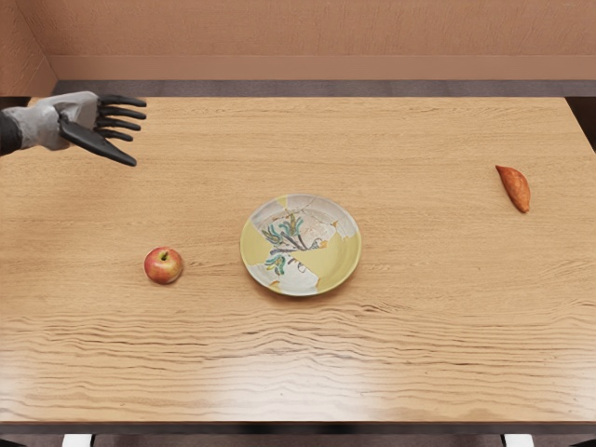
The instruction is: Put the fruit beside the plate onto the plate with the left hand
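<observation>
Head view: my left robot hand point(91, 121) hovers over the far left corner of the table point(419, 354), fingers spread, thumb hanging low, holding nothing. The red apple point(164, 265) I am meant to move sits on the bare wood nearer the front edge, well apart from the hand and a short way left of the painted yellow plate point(346, 256). The reach has not begun, and I judge the risks lie ahead. The apple is round and smooth, so a thumb or fingertip arriving off-centre could set it rolling before I close around it, perhaps toward the front edge. The plate looks shallow and glossy, so a release from too high or near the rim could let the fruit roll back off. The orange sweet potato point(513, 187) lies far to the right, well apart from the plate, and I should not mistake it for the target. My right arm is out of sight.
</observation>
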